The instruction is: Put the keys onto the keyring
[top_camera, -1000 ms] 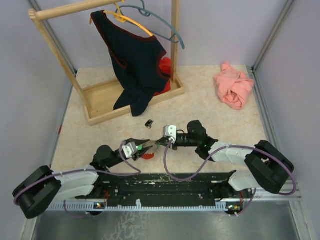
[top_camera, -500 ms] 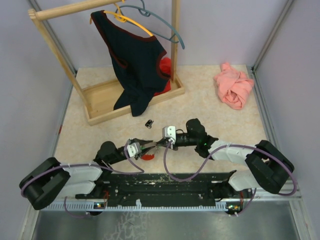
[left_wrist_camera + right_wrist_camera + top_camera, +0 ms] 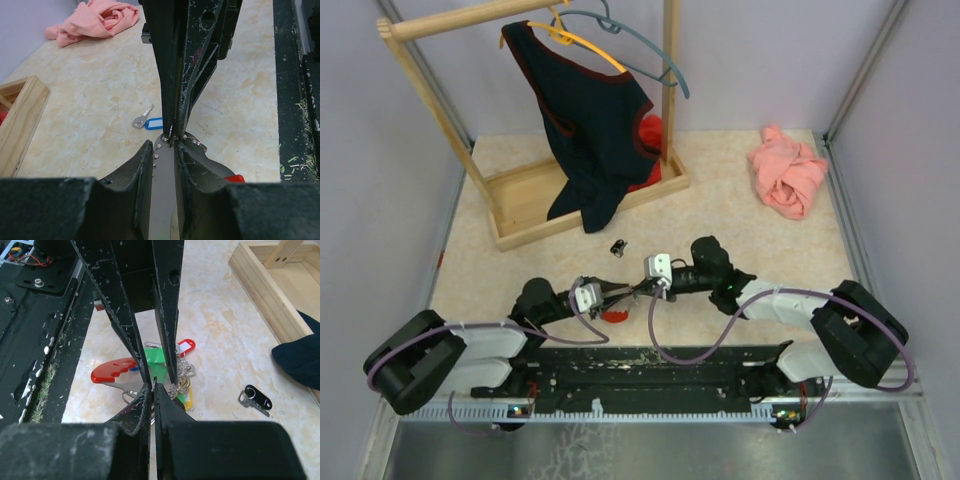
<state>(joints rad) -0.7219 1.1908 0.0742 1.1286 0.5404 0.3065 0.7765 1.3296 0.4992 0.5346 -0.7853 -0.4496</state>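
Observation:
My right gripper (image 3: 152,385) is shut on a thin silvery keyring (image 3: 171,138), held just above the table's middle. My left gripper (image 3: 162,147) faces it tip to tip (image 3: 620,292), jaws a narrow gap apart on either side of the right gripper's tips, gripping nothing I can see. Under both lie a bunch of keys with green (image 3: 156,358), red (image 3: 186,346) and yellow (image 3: 188,401) tags. A red-handled metal piece (image 3: 107,374) lies beside them. A key with a blue tag (image 3: 148,121) lies apart on the table.
A black-headed key (image 3: 255,397) lies alone further back (image 3: 618,246). A wooden rack (image 3: 535,200) with a dark garment (image 3: 590,120) on a hanger stands back left. Pink cloth (image 3: 788,172) lies back right. The black base rail (image 3: 650,365) runs along the near edge.
My left gripper's jaws have narrowed and its arm has shifted slightly toward the right gripper. The right gripper has stayed shut in place.

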